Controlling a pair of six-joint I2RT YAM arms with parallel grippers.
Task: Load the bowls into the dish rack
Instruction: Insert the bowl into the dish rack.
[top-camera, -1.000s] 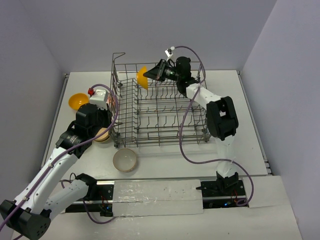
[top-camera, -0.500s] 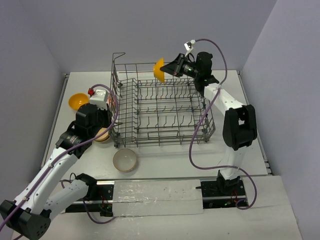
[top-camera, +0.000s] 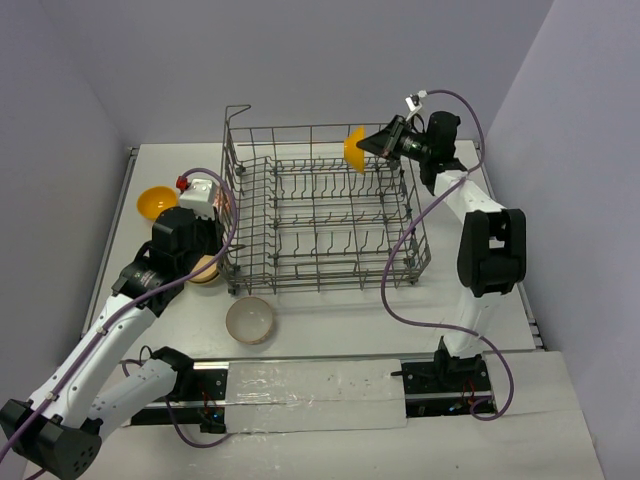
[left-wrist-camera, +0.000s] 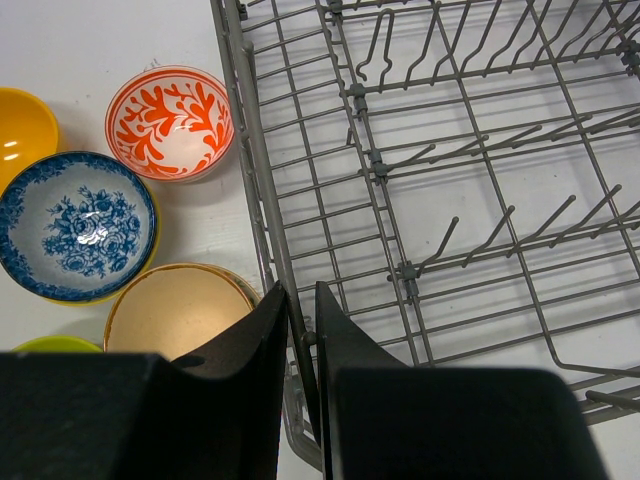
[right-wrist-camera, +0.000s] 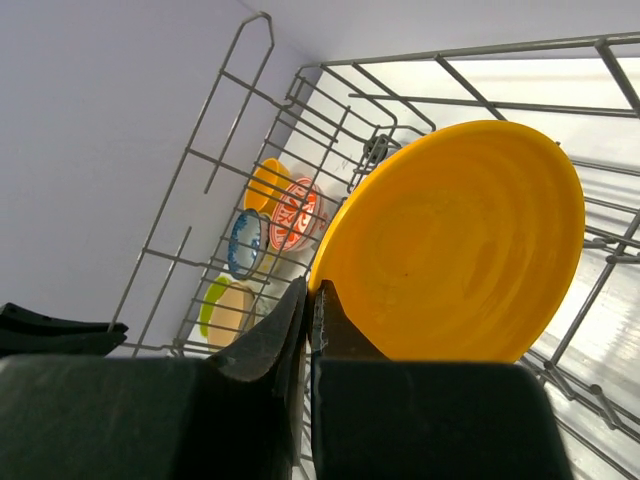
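— Where's the right arm?
— Reaching over the far right corner of the grey wire dish rack (top-camera: 310, 275). The right gripper (top-camera: 378, 148) pinches an orange-yellow bowl (top-camera: 353, 150) on edge.
— The left?
— The left gripper (left-wrist-camera: 297, 300) is low at the rack's left rim, fingers nearly together astride the wire. I can't tell if it grips. Both wrist cameras show the red-and-white bowl (left-wrist-camera: 170, 122) and the blue-patterned bowl (left-wrist-camera: 77, 225).

No readable text, labels, brands or numbers in any of our three views. The red-and-white bowl (left-wrist-camera: 170, 122) and the blue-patterned bowl (left-wrist-camera: 75, 225) carry only ornament: leafy sprigs on one, flowers on the other. We make out no lettering on either.
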